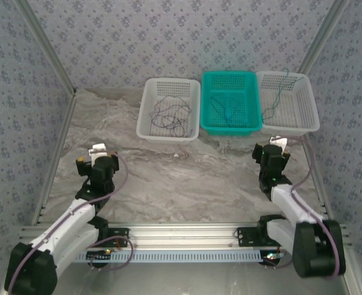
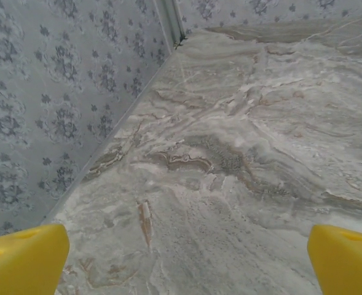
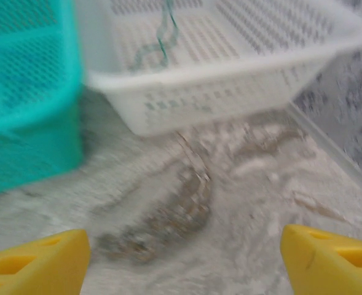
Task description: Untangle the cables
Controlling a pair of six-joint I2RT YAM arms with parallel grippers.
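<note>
The cables lie apart in three baskets at the back of the table. A dark purplish-black cable (image 1: 171, 117) loops in the left white basket (image 1: 145, 106). The blue cable (image 1: 225, 109) sits in the teal basket (image 1: 230, 75). The teal-green cable (image 1: 275, 101) (image 3: 162, 43) lies in the right white basket (image 1: 310, 98) (image 3: 230, 80). My left gripper (image 1: 98, 150) (image 2: 187, 264) is open over bare marble near the left wall, holding nothing. My right gripper (image 1: 278, 142) (image 3: 184, 261) is open, low over the table just in front of the right white basket, and empty.
The teal basket (image 3: 27, 92) stands touching the right white basket's left side. Patterned walls close in the left, back and right. An aluminium rail (image 1: 187, 233) carries both arm bases at the near edge. Marble tabletop (image 1: 187, 178) spreads between arms and baskets.
</note>
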